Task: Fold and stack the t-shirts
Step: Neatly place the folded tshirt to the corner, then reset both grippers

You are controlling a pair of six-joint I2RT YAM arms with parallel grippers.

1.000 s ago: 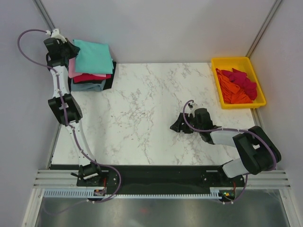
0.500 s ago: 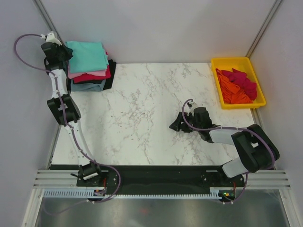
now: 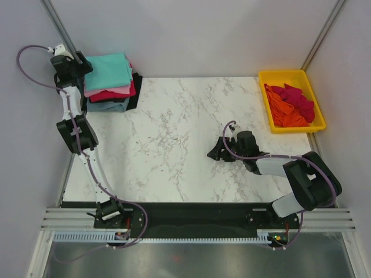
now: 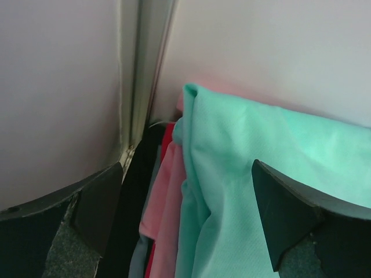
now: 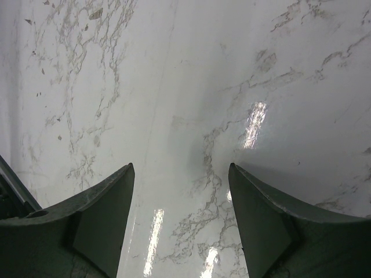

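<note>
A stack of folded t-shirts stands at the table's back left corner: a teal-green one (image 3: 110, 69) on top, then pink (image 3: 97, 91), crimson (image 3: 120, 94) and grey-blue (image 3: 108, 105), with black (image 3: 135, 87) beside them. My left gripper (image 3: 83, 66) is at the stack's left edge, open. In the left wrist view the gripper (image 4: 188, 217) straddles the teal shirt's (image 4: 261, 150) folded edge without pinching it, and the pink layer (image 4: 165, 191) shows beneath. My right gripper (image 3: 215, 154) hovers open and low over the bare marble, its jaws (image 5: 181, 223) empty.
A yellow tray (image 3: 265, 78) at the back right holds loose red and orange shirts (image 3: 293, 104). The booth walls and a corner post (image 4: 142, 75) stand close behind the stack. The marble table (image 3: 174, 133) lies between the arms.
My left gripper has opened and let go of the teal shirt, which now rests on the stack a little further left and back. The right arm has barely moved.
</note>
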